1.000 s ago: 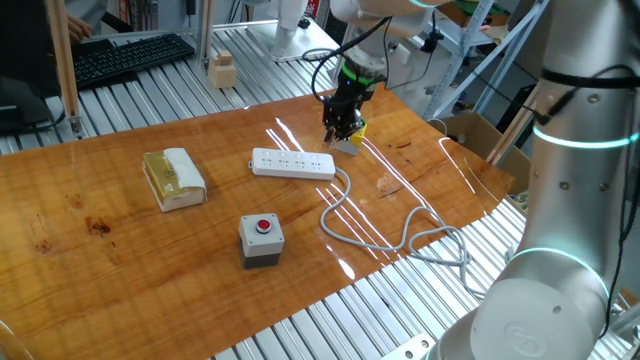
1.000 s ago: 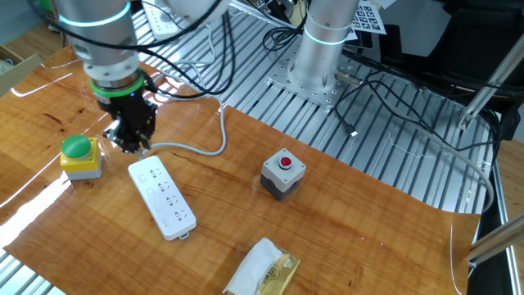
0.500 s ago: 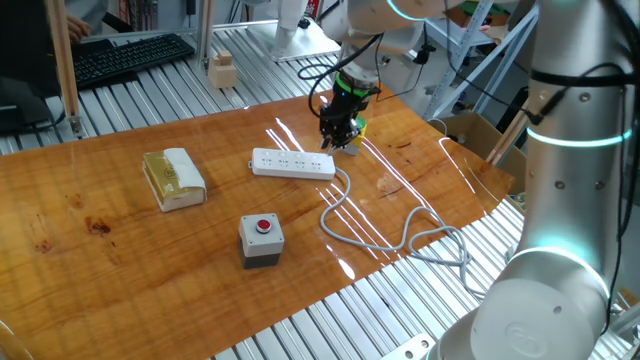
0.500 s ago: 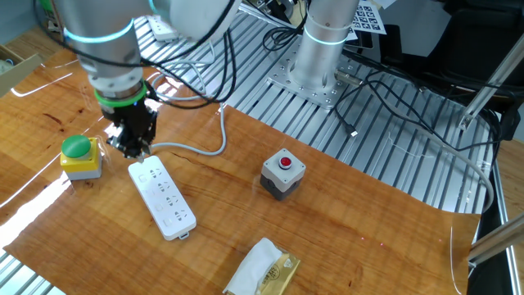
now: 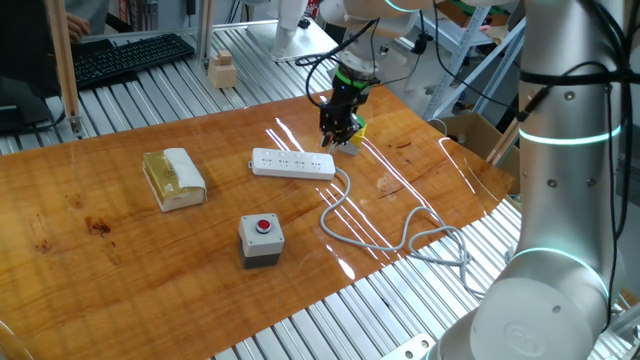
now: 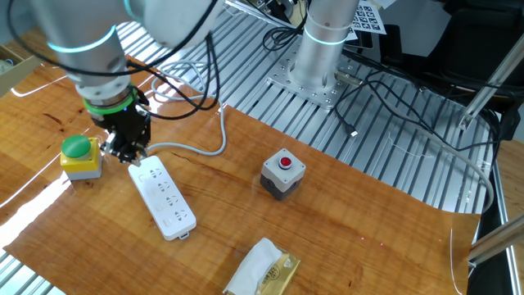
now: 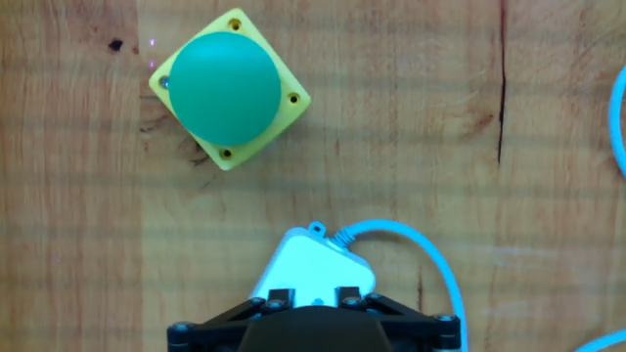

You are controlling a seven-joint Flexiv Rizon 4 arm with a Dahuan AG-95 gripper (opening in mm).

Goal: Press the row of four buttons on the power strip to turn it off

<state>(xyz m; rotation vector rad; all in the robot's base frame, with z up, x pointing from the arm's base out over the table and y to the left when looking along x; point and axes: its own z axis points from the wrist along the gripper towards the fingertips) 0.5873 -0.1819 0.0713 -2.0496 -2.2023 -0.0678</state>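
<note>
We see the gripper (image 6: 129,152) pointing down over the cable end of the power strip (image 6: 163,197), mid worktop (image 5: 120,260), beside the green knob (image 6: 77,147); we can't tell whether it's clenched.

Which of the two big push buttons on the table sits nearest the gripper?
The green button on the yellow base, right beside the gripper; the red button on the grey box stands farther off.
</note>
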